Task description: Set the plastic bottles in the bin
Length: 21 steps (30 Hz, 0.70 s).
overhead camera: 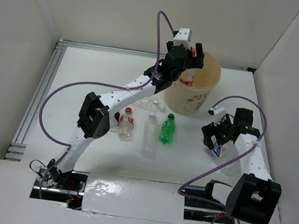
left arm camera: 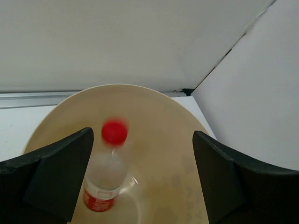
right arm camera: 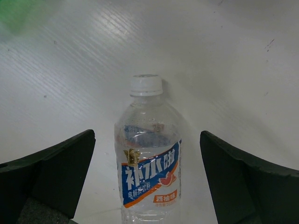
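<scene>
The left gripper (left arm camera: 142, 161) is held over the bin (overhead camera: 194, 99), jaws wide and empty, so a red-capped bottle (left arm camera: 105, 179) lands inside. Right of the bin, the right gripper (right arm camera: 147, 158) is set with jaws spread astride a blue-labelled bottle (right arm camera: 148, 140) on the tabletop (right arm camera: 233, 56) — ungripped.

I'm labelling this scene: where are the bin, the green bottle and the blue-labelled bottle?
bin (overhead camera: 192, 100), top external view, on its outer side wall.
green bottle (overhead camera: 166, 132), top external view, on its body.
blue-labelled bottle (right arm camera: 148, 173), right wrist view, on its label.
</scene>
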Tool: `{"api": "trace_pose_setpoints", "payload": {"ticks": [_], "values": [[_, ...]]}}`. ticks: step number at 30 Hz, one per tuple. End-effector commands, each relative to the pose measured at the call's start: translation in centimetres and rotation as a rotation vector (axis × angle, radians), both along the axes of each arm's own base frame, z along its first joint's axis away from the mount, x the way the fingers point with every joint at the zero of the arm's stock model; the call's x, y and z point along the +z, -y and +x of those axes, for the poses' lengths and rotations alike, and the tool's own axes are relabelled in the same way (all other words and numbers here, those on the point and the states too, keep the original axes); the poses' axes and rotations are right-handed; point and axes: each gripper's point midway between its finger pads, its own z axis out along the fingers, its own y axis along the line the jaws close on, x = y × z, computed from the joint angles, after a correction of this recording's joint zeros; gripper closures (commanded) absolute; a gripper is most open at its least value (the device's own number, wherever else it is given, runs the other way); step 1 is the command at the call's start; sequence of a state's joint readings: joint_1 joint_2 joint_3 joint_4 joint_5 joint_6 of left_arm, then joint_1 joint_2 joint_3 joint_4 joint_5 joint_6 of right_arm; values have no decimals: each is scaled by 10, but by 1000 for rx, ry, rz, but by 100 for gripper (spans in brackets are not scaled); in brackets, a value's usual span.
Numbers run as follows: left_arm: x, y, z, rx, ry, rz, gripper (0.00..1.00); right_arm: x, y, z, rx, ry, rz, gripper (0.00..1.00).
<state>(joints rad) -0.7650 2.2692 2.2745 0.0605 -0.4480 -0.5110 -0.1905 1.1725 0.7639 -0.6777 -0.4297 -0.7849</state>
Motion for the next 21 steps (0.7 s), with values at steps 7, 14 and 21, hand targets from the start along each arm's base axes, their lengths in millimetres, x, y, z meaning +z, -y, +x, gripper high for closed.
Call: {"api": "trace_pose_setpoints", "payload": {"ticks": [7,14,21], "values": [[99,-44,-52,-58,136,-15,0,-29,15,-21,50,-102,-99,0],[9,-146,-131,53,-90,166,0,-66,22,-41,64,-221,-137,13],[-96,-230,-205,185,-313,188,0,-76,14,-53,121,-276,-101,56]]}}
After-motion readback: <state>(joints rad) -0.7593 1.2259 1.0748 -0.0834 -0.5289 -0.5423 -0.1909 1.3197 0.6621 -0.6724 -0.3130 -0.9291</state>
